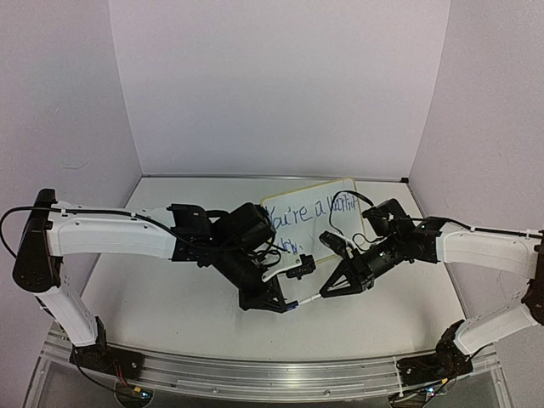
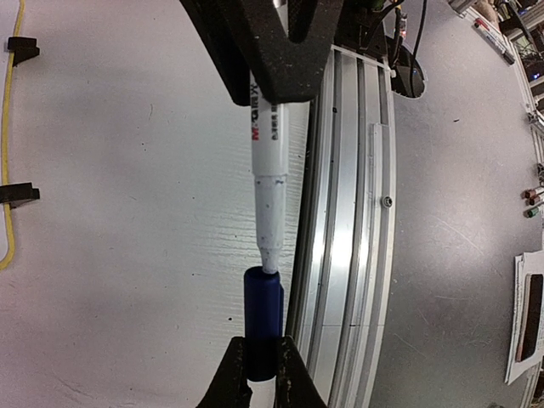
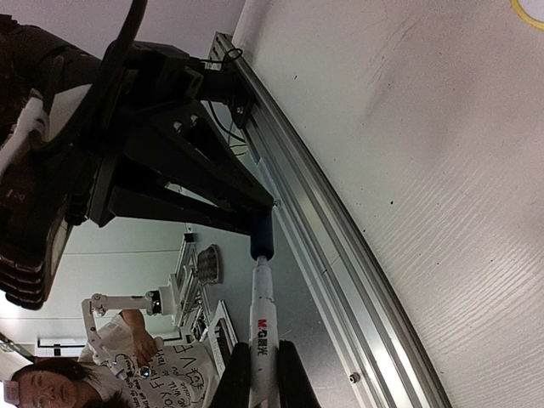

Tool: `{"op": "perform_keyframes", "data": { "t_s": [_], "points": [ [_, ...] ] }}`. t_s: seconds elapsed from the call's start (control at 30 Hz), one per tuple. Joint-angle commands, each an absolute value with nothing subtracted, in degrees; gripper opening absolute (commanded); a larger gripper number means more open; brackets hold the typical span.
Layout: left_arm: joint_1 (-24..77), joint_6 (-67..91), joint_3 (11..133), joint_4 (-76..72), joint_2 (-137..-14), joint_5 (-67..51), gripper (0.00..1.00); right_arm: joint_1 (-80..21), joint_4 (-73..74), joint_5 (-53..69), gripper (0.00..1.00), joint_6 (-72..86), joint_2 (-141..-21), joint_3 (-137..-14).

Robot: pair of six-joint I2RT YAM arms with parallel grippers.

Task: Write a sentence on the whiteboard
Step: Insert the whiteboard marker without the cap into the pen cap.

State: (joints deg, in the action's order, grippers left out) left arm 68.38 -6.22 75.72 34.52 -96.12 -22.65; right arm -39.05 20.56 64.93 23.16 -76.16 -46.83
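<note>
The whiteboard (image 1: pixel 340 197) lies at the back of the table, right of the middle. On it is the sentence (image 1: pixel 316 212) in blue, starting "You're a". The board's yellow rim (image 2: pixel 8 212) and two black clip feet (image 2: pixel 19 194) show at the left edge of the left wrist view. In front of the board the two grippers meet tip to tip. My left gripper (image 1: pixel 287 304) (image 2: pixel 262 378) is shut on a blue marker cap (image 2: pixel 262 323) (image 3: pixel 262 234). My right gripper (image 1: pixel 323 294) (image 3: pixel 262 378) is shut on the white marker body (image 2: pixel 270 161) (image 3: pixel 262 327). The marker's narrow nose sits in the cap's mouth.
An aluminium rail (image 1: pixel 255 371) (image 2: pixel 344 255) (image 3: pixel 340 255) runs along the near table edge, just beside the marker. White enclosure walls (image 1: pixel 280 85) stand behind and at both sides. Black cables (image 1: pixel 353 200) loop over the whiteboard from the right arm.
</note>
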Motion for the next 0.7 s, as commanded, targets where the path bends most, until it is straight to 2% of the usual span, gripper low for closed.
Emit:
{"op": "perform_keyframes", "data": {
  "t_s": [0.0, 0.67],
  "points": [
    [68.5, -7.3, 78.5, 31.7, -95.2, -23.9, 0.0, -39.8, 19.6, 65.0, 0.0, 21.8, -76.8, -47.7],
    [68.6, -7.3, 79.7, 31.0, -96.7, -24.9, 0.0, -39.9, 18.4, 65.4, 0.0, 22.4, -77.6, -48.4]
  ]
}}
